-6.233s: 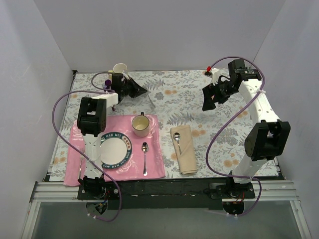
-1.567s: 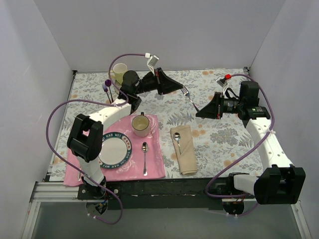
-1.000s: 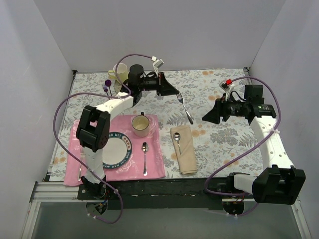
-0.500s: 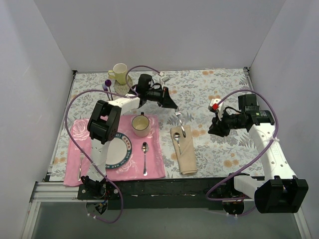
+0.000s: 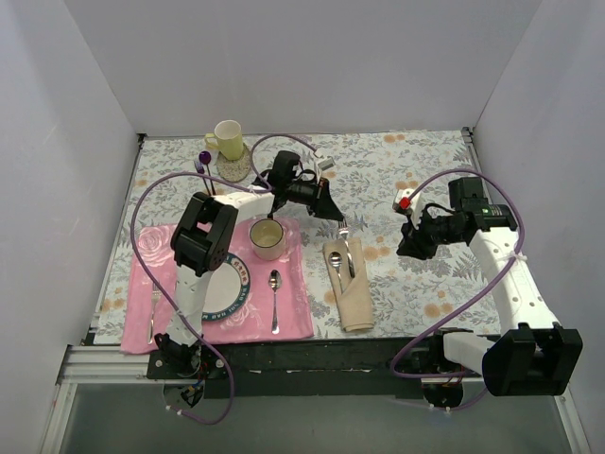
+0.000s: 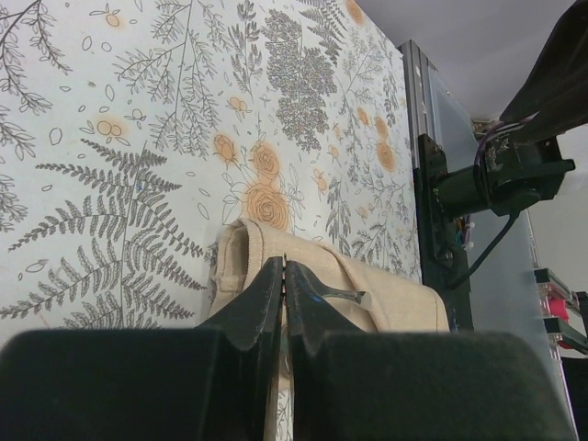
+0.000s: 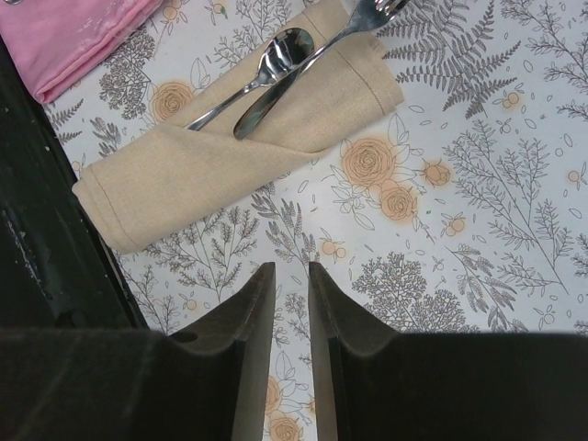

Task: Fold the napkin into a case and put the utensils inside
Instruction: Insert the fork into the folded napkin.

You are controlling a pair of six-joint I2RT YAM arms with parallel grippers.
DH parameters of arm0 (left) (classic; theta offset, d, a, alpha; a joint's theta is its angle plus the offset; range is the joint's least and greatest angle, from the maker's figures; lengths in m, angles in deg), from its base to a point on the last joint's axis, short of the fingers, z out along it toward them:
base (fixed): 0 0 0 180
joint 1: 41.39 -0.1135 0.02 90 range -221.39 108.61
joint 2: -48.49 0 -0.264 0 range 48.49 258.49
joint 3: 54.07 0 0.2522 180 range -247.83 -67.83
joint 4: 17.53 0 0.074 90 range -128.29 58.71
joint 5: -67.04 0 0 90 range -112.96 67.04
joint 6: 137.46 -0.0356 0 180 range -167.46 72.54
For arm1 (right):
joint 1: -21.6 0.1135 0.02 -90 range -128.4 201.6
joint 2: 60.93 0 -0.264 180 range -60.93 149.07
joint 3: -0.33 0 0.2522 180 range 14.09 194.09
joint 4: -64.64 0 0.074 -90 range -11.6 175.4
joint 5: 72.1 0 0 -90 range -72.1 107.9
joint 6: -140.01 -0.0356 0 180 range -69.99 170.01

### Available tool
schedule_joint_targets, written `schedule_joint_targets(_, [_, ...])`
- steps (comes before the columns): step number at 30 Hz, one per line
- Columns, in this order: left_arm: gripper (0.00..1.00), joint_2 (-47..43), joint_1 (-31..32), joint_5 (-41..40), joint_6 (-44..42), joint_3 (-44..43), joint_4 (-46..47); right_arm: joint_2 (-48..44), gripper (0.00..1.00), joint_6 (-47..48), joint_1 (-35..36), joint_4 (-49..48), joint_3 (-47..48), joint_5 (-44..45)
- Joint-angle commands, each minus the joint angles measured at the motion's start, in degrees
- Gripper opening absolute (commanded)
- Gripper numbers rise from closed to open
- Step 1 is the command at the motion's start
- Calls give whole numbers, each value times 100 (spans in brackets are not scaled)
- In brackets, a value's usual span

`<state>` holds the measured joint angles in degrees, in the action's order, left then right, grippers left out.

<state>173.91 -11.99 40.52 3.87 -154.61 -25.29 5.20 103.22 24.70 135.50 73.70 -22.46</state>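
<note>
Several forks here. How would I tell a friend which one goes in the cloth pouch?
Find the pink placemat; just right of it lies a folded beige napkin. The fork slants across its far end beside a spoon, the only fork above the napkin.

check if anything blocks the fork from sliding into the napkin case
Nothing visible does. The fork, held in the left gripper, is above the case beside the spoon, which sits alongside, not across.

Beige case (image 7: 184,175) flat; spoon (image 7: 280,48) lying on it, fork held above
</note>
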Motion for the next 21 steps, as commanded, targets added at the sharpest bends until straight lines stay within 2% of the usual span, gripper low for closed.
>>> schedule_joint_targets(1, [0,52,82,120,-88,74,94,-39,28,84,16,135,340,2])
schedule_joint_targets(9, [0,140,162,112,175,258,401,-47,28,102,25,249,437,-16])
schedule_joint_targets(21, [0,377,-23,208,-9,-356,103,-83,28,155,25,389,375,-69])
